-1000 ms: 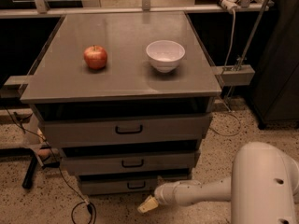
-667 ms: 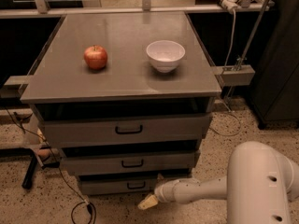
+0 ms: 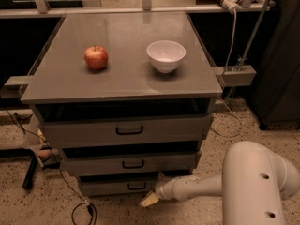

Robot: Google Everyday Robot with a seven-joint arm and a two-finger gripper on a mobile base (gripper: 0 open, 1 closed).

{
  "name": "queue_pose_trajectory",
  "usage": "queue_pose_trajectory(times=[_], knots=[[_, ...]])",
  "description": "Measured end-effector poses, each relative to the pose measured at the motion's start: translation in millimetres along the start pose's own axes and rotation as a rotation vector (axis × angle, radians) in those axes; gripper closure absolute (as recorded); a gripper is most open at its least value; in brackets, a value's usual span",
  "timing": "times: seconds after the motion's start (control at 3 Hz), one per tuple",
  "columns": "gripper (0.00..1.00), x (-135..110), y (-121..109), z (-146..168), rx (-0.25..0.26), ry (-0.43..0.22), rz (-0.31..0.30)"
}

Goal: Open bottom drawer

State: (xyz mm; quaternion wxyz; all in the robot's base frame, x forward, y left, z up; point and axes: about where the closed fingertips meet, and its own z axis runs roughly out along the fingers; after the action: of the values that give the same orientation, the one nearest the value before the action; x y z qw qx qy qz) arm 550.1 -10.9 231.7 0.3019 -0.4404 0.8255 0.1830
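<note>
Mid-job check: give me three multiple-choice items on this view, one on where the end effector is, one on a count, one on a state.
1. Where is the end effector? A over the tabletop; B low by the bottom drawer; C at the top drawer.
2. How many drawer handles show? A two; B three; C four.
3. The white bowl stands: A upright; B upside down; C on its side.
Key: 1B, it sits near the floor beside that drawer's front; 2B, one black handle per drawer; 3A, its mouth faces up.
</note>
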Motion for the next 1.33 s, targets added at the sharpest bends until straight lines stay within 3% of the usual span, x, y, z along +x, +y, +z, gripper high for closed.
queue_pose_trajectory(times=[0.67,1.33], knots=[[0.0,6.7,-8.1,20.7,-0.019,0.039,-0.006],[0.0,16.2,3.0,41.5,-0.067,0.112,-0.02]])
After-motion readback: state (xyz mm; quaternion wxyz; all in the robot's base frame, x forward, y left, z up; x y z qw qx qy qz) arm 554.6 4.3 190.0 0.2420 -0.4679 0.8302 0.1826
